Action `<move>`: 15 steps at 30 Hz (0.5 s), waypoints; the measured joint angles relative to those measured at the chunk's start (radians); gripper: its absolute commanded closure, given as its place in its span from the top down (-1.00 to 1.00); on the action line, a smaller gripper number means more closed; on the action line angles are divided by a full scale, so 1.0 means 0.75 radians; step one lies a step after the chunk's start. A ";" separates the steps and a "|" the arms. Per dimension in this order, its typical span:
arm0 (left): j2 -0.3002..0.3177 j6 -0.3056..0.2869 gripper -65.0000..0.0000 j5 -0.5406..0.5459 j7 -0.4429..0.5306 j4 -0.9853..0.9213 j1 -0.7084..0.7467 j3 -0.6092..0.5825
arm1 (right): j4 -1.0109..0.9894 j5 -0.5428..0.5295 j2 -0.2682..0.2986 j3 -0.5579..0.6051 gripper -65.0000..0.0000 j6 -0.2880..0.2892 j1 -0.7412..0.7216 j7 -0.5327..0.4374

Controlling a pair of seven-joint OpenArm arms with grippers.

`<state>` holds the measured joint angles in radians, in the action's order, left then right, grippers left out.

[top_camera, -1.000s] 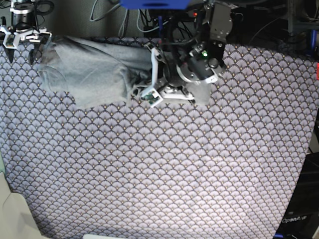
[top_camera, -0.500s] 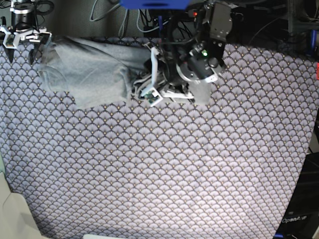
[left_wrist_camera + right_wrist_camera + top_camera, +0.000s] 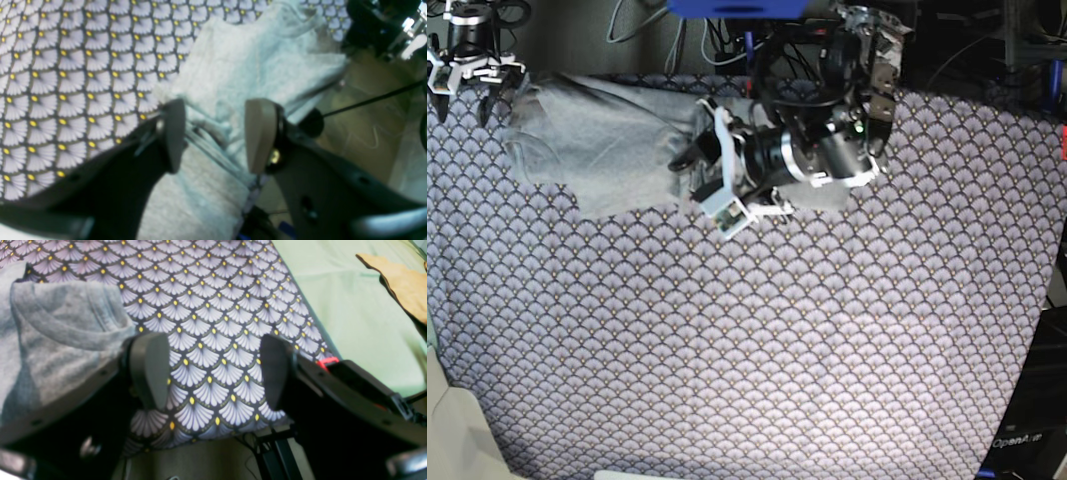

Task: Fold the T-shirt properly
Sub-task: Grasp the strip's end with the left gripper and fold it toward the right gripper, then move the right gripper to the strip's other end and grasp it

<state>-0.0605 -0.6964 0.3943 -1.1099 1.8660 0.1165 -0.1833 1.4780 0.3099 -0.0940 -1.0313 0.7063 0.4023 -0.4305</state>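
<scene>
Scallop-patterned cloth (image 3: 757, 340): T-shirt (image 3: 597, 145) bunched, long axis along far edge.

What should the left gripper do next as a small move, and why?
Probably lower and close on the T-shirt: the left gripper hangs open above a bunched fold, holding nothing, and the shirt lies crumpled at the patterned cloth's far edge.

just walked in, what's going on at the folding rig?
Two arms are working on a grey T-shirt bunched at the far edge of the scallop-patterned cloth. The left gripper hovers over the shirt's middle with its jaws apart, fabric below them but nothing clamped. The right gripper sits at the shirt's far corner, jaws wide open over bare cloth, the shirt just beside one finger. The fold isn't finished.
</scene>
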 measured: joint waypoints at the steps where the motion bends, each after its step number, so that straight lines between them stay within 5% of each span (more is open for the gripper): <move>1: 0.008 0.000 -0.18 -0.003 0.001 0.000 -0.001 0.007 | 0.000 0.000 -0.001 0.000 0.33 0.000 0.000 0.000; 9: 0.166 -0.007 -0.94 -0.130 0.013 -0.104 0.057 0.208 | 0.010 -0.037 -0.005 -0.076 0.33 0.001 -0.091 0.015; 15: 0.171 -0.005 -1.00 -0.203 0.029 -0.253 0.043 0.316 | 0.108 -0.121 0.006 -0.080 0.33 -0.001 -0.114 0.005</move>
<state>0.0681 -0.6998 0.2420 -1.0882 1.6760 0.1490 0.0536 1.5589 0.2195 -0.0898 -1.0916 0.7059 0.3168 -0.4267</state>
